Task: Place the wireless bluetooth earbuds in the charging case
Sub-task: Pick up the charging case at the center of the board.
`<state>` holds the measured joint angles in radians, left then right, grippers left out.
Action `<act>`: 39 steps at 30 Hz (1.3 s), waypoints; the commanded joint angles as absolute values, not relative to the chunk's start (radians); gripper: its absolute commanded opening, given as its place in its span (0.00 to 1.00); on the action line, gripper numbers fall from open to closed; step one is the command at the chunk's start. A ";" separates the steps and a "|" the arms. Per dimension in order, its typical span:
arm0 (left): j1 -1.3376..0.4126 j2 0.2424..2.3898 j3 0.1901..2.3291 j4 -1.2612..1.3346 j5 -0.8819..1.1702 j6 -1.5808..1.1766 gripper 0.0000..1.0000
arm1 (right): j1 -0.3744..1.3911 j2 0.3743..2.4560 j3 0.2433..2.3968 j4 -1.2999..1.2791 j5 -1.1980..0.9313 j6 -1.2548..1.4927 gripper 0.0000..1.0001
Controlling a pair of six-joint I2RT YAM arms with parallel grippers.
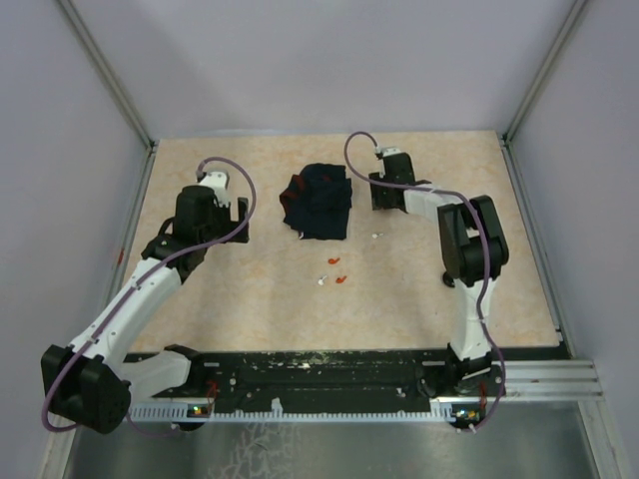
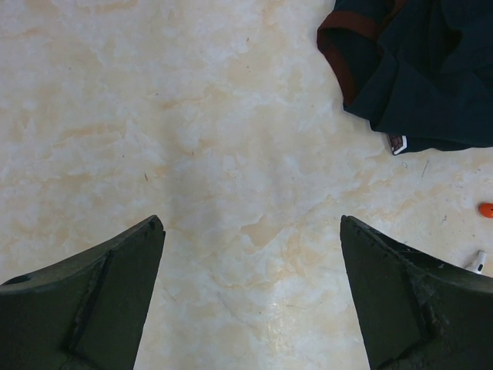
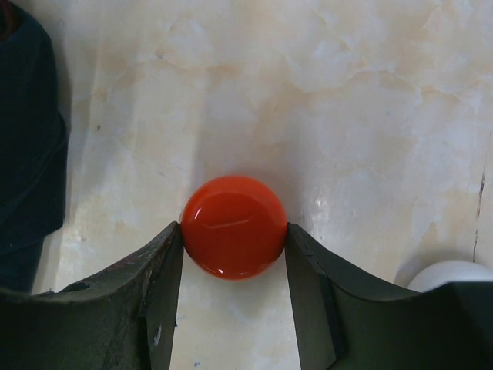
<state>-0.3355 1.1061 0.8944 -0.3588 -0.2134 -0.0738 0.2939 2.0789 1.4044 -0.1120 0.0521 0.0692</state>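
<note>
Top external view: the earbuds (image 1: 340, 278) lie loose near the middle of the table (image 1: 200, 299), small red and white pieces just on the near side of the dark cloth (image 1: 317, 200). At the cloth's right edge, the right fingers (image 3: 166, 262) press both sides of a red disc (image 3: 233, 237) lying flat on the table. A white round thing (image 3: 451, 274), perhaps another disc, is half hidden beside them. The left fingers (image 2: 139, 254) are spread wide above the table, left of the cloth.
</note>
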 commanded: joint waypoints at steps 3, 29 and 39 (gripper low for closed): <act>-0.328 1.094 0.908 -0.352 -0.136 -0.103 1.00 | 0.340 1.929 1.306 -0.073 0.059 0.070 0.42; -0.330 1.084 0.945 -0.080 0.475 -0.506 1.00 | 0.699 1.269 0.890 0.198 0.088 0.011 0.42; -0.361 1.122 0.918 0.051 0.573 -0.625 0.92 | 0.804 1.219 0.809 0.347 0.056 -0.052 0.42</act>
